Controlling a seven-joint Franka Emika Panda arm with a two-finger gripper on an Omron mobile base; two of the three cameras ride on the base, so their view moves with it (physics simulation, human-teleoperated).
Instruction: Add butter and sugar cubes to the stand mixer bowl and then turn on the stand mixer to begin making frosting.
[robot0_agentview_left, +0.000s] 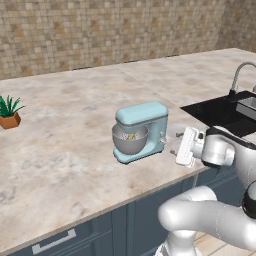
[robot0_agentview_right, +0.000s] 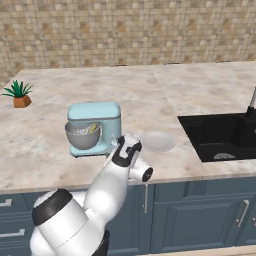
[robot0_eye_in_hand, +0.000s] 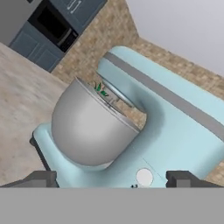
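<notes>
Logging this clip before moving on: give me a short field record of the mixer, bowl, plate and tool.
stand mixer: pale blue, on the counter, head down over the bowl
stand mixer bowl: grey metal, seated on the mixer base, something yellow inside
plate: white, bare, on the sink side of the mixer
tool: open, holding nothing, close to the mixer's side

potted plant: counter's far left | white plate: near sink | faucet
</notes>
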